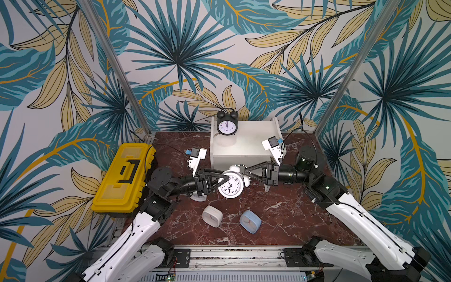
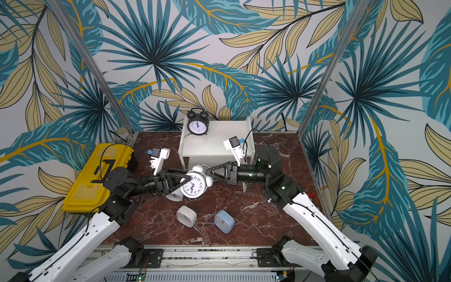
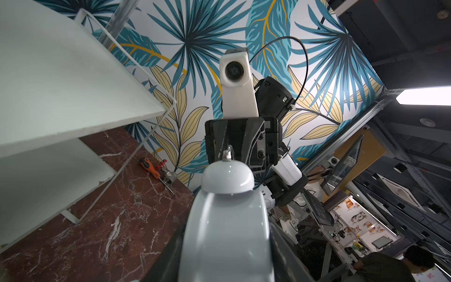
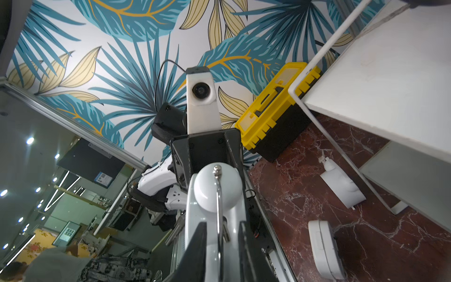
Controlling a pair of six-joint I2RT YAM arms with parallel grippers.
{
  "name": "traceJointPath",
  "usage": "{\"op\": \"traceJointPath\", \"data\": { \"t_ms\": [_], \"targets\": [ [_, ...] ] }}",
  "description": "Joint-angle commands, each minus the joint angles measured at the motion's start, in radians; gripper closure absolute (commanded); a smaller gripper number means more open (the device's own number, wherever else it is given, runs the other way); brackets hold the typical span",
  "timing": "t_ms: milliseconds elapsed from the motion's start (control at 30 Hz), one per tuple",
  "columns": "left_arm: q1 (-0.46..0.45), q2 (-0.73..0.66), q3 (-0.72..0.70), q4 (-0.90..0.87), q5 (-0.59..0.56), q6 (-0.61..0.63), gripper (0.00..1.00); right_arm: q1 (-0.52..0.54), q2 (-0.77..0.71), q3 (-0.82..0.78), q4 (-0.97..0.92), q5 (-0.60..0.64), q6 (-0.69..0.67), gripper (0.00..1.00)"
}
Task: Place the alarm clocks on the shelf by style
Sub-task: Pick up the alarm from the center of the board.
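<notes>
A white twin-bell alarm clock (image 1: 230,186) (image 2: 194,186) hangs in front of the shelf (image 1: 253,141) (image 2: 219,139), between both grippers. My left gripper (image 1: 227,181) (image 2: 188,180) is shut on its round body (image 3: 227,232). My right gripper (image 1: 245,172) (image 4: 220,244) is open, and its fingers stand apart on either side of the clock's wire handle (image 4: 219,207). A black twin-bell clock (image 1: 227,123) stands on the shelf's top board. Another white twin-bell clock (image 1: 198,196) (image 4: 341,188) lies under my left arm. White (image 1: 212,216) and light blue (image 1: 250,221) rounded-square clocks lie on the table.
A yellow toolbox (image 1: 124,177) (image 4: 273,109) sits at the table's left edge. An orange screwdriver (image 3: 150,168) lies by the wall beyond the shelf. The marble table (image 1: 280,219) has free room at the front right.
</notes>
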Motion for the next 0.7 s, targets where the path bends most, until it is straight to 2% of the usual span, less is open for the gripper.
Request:
{"op": "traceJointPath", "data": {
  "t_ms": [0, 67, 233, 300, 433, 667],
  "targets": [
    [-0.001, -0.008, -0.04, 0.18, -0.11, -0.065, 0.81, -0.002, -0.036, 0.007, 0.015, 0.118, -0.012, 0.49],
    [-0.005, -0.007, -0.063, 0.226, -0.162, -0.088, 0.82, -0.002, -0.058, -0.024, 0.072, 0.15, 0.023, 0.44],
    [-0.022, -0.002, -0.09, 0.32, -0.242, -0.128, 0.82, 0.012, -0.085, -0.106, 0.194, 0.237, 0.146, 0.19],
    [-0.027, -0.001, -0.096, 0.353, -0.262, -0.142, 0.81, 0.033, -0.09, -0.134, 0.219, 0.273, 0.158, 0.13],
    [-0.037, 0.003, -0.101, 0.4, -0.28, -0.173, 0.81, 0.082, -0.078, -0.164, 0.241, 0.328, 0.156, 0.12],
    [-0.053, 0.015, -0.095, 0.412, -0.281, -0.182, 0.81, 0.163, -0.017, -0.167, 0.333, 0.343, 0.148, 0.11]
  ]
}}
